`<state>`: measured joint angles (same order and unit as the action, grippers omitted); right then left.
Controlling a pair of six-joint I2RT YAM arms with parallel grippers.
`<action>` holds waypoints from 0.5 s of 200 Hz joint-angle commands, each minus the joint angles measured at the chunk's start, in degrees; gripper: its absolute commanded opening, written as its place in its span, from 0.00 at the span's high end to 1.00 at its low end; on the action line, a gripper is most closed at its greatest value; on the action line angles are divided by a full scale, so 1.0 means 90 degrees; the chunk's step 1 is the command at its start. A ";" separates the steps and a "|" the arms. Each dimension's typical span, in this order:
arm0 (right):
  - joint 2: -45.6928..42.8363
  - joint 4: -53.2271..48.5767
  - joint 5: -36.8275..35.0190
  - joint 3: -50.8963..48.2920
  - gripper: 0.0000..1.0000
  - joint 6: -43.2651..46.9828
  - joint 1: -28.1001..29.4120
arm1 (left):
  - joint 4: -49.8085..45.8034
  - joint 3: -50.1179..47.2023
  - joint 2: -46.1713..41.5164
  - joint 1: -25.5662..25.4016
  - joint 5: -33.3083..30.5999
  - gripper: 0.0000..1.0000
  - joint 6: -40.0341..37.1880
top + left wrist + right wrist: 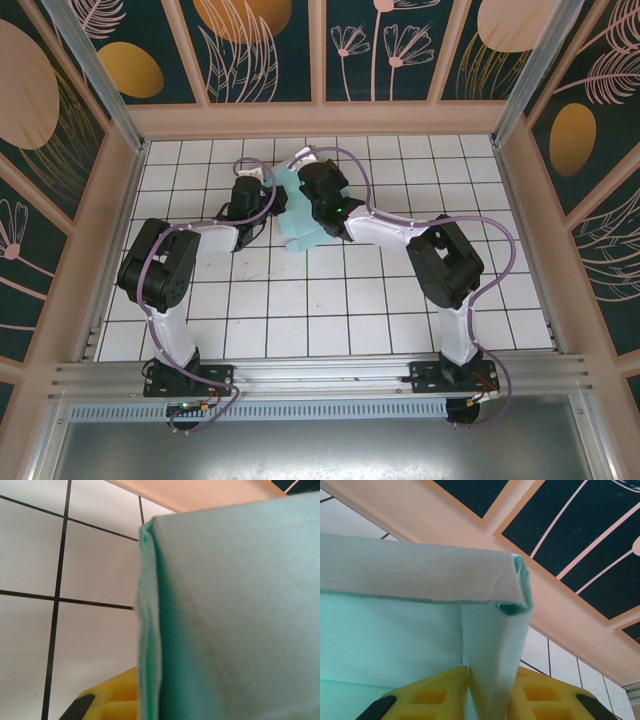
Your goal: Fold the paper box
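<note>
The paper box [297,232], pale teal card, lies on the white tiles toward the back, between both grippers. My left gripper [266,190] comes at it from the left. In the left wrist view a standing wall of the paper box [240,605] rises close to the camera. Its doubled edge runs down beside the one yellow finger [117,700] that shows, and the other finger is hidden behind the card. My right gripper [314,190] is at the box's right side. In the right wrist view its two yellow fingers [430,695] stand partly open on both sides of a folded-over wall of the paper box [492,645].
The peach back wall [320,118] with its dark floral panels stands just behind the box. Side walls [110,200] close in the tiled floor [330,310]. The arm bases sit on the metal rail [320,375] at the near edge.
</note>
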<state>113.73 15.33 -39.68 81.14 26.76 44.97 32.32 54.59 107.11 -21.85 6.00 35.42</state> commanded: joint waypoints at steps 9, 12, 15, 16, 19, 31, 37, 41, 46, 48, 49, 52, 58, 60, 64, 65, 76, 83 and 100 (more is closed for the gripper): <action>0.0261 0.0152 0.0162 0.0276 0.74 0.0048 0.0012 | 0.0422 0.0275 0.0003 -0.0141 0.0641 1.00 -0.0186; 0.0259 0.0153 0.0154 0.0272 0.74 0.0060 0.0012 | 0.0423 0.0273 -0.0002 -0.0141 0.0647 1.00 -0.0181; 0.0268 0.0152 0.0152 0.0269 0.74 0.0068 0.0008 | 0.0423 0.0286 0.0003 -0.0141 0.0651 1.00 -0.0185; 0.0271 0.0147 0.0156 0.0270 0.74 0.0070 0.0011 | 0.0423 0.0289 0.0003 -0.0141 0.0651 1.00 -0.0185; 0.0269 0.0151 0.0152 0.0276 0.75 0.0080 0.0007 | 0.0424 0.0289 0.0010 -0.0141 0.0652 1.00 -0.0182; 0.0282 0.0125 0.0151 0.0280 0.76 0.0102 0.0012 | 0.0423 0.0293 0.0016 -0.0141 0.0652 1.00 -0.0185; 0.0297 0.0110 0.0137 0.0298 0.78 0.0112 0.0012 | 0.0423 0.0293 0.0022 -0.0141 0.0652 1.00 -0.0186; 0.0308 0.0095 0.0133 0.0298 0.80 0.0116 0.0018 | 0.0423 0.0301 0.0021 -0.0141 0.0647 1.00 -0.0184; 0.0310 0.0081 0.0132 0.0306 0.84 0.0130 0.0013 | 0.0423 0.0301 0.0023 -0.0139 0.0651 1.00 -0.0185; 0.0312 0.0083 0.0124 0.0304 0.85 0.0129 0.0013 | 0.0423 0.0299 0.0023 -0.0136 0.0652 1.00 -0.0185; 0.0312 0.0088 0.0123 0.0302 0.86 0.0130 0.0013 | 0.0423 0.0301 0.0023 -0.0138 0.0652 1.00 -0.0185; 0.0312 0.0093 0.0109 0.0293 0.89 0.0138 0.0013 | 0.0423 0.0298 0.0023 -0.0141 0.0652 1.00 -0.0185; 0.0321 0.0110 0.0086 0.0286 0.97 0.0158 0.0012 | 0.0413 0.0296 0.0023 -0.0141 0.0652 1.00 -0.0181; 0.0322 0.0117 0.0076 0.0282 0.98 0.0160 0.0018 | 0.0413 0.0300 0.0020 -0.0141 0.0652 1.00 -0.0184; 0.0332 0.0127 0.0057 0.0274 1.00 0.0177 0.0022 | 0.0413 0.0302 0.0023 -0.0139 0.0652 1.00 -0.0185; 0.0332 0.0130 0.0055 0.0272 1.00 0.0179 0.0023 | 0.0413 0.0297 0.0028 -0.0140 0.0652 1.00 -0.0181; 0.0332 0.0169 0.0006 0.0268 1.00 0.0199 0.0023 | 0.0404 0.0307 0.0018 -0.0140 0.0652 1.00 -0.0185; 0.0339 0.0188 -0.0019 0.0254 1.00 0.0219 0.0023 | 0.0404 0.0302 0.0032 -0.0141 0.0652 1.00 -0.0184; 0.0357 0.0274 -0.0079 0.0215 1.00 0.0294 0.0032 | 0.0401 0.0312 0.0032 -0.0145 0.0668 1.00 -0.0177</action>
<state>114.61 16.36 -41.01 82.15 27.20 44.69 31.90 55.20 107.53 -21.74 6.02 35.66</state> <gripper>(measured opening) 0.066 0.080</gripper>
